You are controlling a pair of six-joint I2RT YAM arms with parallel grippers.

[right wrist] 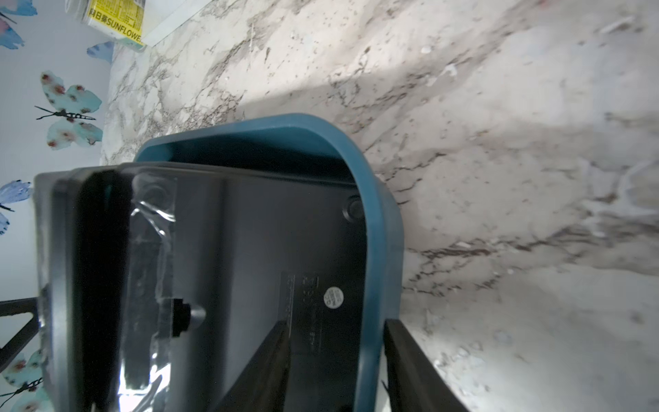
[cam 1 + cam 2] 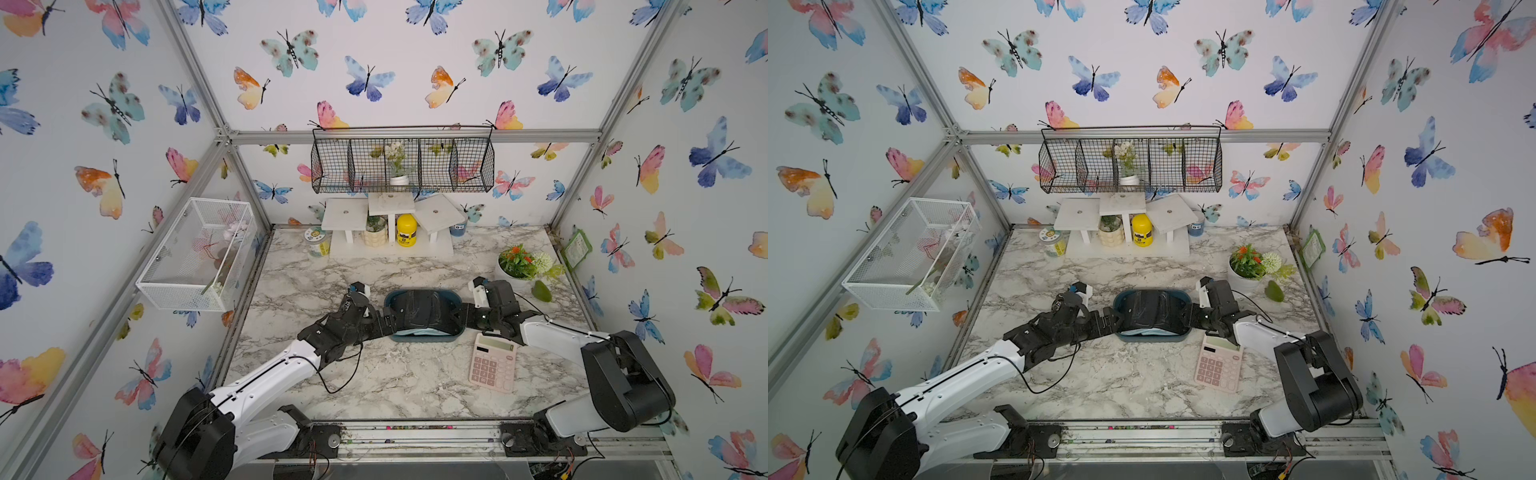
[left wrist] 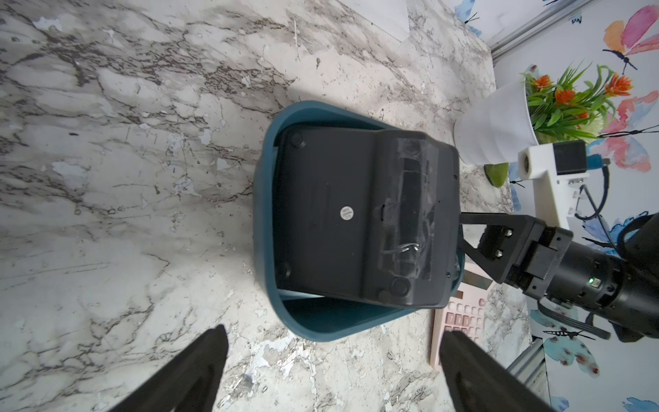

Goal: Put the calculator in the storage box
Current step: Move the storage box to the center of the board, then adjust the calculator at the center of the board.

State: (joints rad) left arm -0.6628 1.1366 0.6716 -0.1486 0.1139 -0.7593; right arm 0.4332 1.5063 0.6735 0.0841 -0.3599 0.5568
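Shoulder housings of the two white-and-black robot arms sit closest to the lens, at the bottom corners of both top views. From there the left arm [image 2: 266, 374] and the right arm [image 2: 557, 334] stretch up-frame and inward to meet at mid-frame over the grey-veined white marble tabletop [image 2: 374, 386]. Between them, at the centre, lies the shallow dark teal plastic storage box [image 2: 428, 337] with rounded corners, its long side across the frame. Inside it rests the black slab-shaped calculator [image 2: 422, 309], face down, its back upward with a small round white sticker and a strip of clear tape. In the left wrist view its thicker end [image 3: 410, 221] covers the box rim at the end nearest the right gripper [image 3: 470, 232]. The left gripper [image 3: 333, 331] is spread wide and grasps nothing, its fingers [image 3: 199, 374] just short of the box's other end. The right gripper [image 1: 337, 323] is part-way apart and straddles the box's end wall [image 1: 378, 214]. One finger is above the calculator's back and the other is outside the teal wall, with a gap showing on the inner side, so nothing is clamped. At the lower right of the box, flat on the marble with its keys up, lies a pale pink desk calculator [image 2: 494, 363], apart from the box, its top edge partly hidden behind the right arm's wrist.
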